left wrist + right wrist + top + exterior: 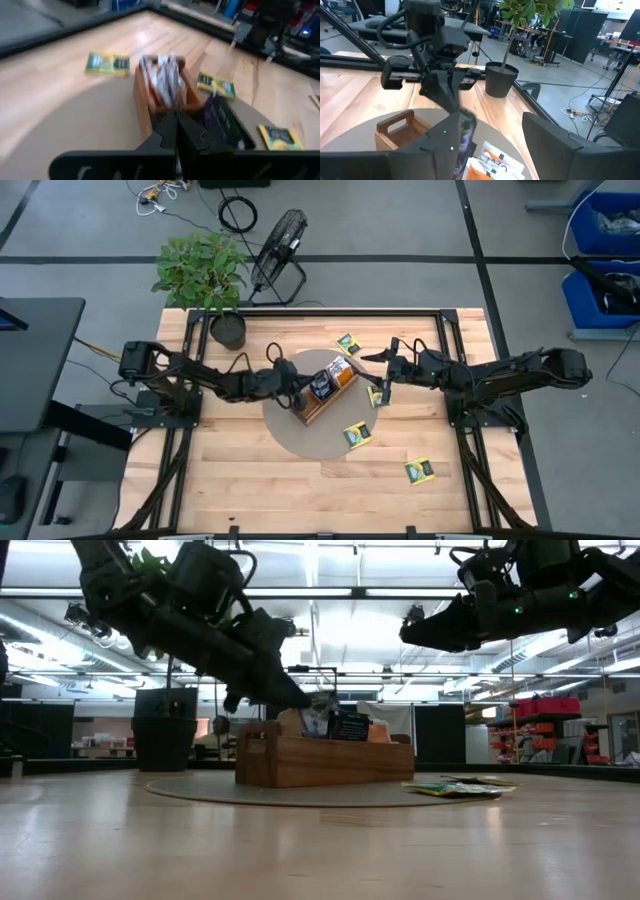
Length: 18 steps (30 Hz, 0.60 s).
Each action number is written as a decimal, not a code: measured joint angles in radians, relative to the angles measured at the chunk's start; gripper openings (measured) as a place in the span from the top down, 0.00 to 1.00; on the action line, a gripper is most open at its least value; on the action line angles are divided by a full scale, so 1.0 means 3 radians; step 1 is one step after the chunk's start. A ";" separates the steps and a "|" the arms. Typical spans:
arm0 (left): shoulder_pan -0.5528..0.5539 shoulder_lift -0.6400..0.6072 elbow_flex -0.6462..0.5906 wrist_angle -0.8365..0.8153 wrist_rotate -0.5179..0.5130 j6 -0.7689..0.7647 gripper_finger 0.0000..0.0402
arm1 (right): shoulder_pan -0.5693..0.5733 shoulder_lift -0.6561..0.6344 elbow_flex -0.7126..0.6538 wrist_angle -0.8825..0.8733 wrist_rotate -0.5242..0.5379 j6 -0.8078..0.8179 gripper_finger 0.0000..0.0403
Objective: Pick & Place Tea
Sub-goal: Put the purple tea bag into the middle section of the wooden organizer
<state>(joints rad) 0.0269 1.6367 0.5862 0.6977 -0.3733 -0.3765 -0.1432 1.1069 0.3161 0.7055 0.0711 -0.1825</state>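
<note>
Hovering left claw (297, 392) pinched over tray (322, 406), tea packets (357, 434) scattered

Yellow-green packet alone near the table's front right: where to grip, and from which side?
The packet lies flat on bare wood, clear of the mat and other packets. Come straight down with the right end effector, the nearer arm, and pinch across two opposite edges. It looks too thin for a side approach, so expect the fingertips to scrape the table.

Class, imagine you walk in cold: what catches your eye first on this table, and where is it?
The wooden tray on the round mat at the table's centre, stuffed with tea packets, with the left gripper at its end and the right gripper open just beyond. Yellow-green tea packets lie scattered around, and a potted plant stands at the far left corner.
</note>
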 joint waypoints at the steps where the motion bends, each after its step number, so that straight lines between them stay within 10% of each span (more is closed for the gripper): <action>1: -0.0012 0.0015 -0.0008 -0.0033 -0.0003 -0.0079 1.00 | 0.0000 0.0000 0.0000 0.0000 0.0000 -0.0001 0.45; 18: -0.0060 0.0051 -0.0006 -0.0102 -0.0024 -0.0292 1.00 | 0.0000 0.0000 0.0000 -0.0041 0.0000 -0.0019 0.45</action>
<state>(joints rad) 0.0090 1.6519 0.5843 0.6671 -0.3805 -0.4641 -0.1432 1.1069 0.3161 0.6933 0.0711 -0.1883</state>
